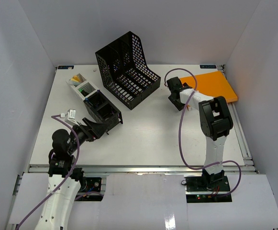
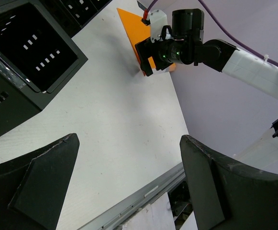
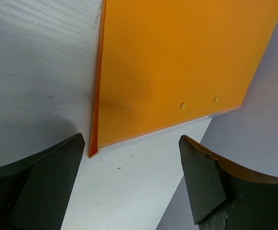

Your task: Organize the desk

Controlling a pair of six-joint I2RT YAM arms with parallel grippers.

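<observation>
The white desk [image 1: 148,136] bears an orange folder [image 1: 216,85] lying flat at the back right, against the right wall. My right gripper [image 1: 173,95] hangs over the desk at the folder's left side, open and empty. In the right wrist view the folder [image 3: 177,62] lies just beyond the open gripper [image 3: 131,143], with its near corner between the fingers. My left gripper [image 1: 96,128] is open and empty, raised at the near end of a black compartment organizer [image 1: 102,110]. In the left wrist view the gripper [image 2: 129,143] holds nothing.
A tall black mesh file rack [image 1: 127,69] stands at the back centre. A white tray [image 1: 81,85] with small items adjoins the black organizer's far end. A metal rail [image 1: 139,167] runs along the front edge. White walls close in on three sides.
</observation>
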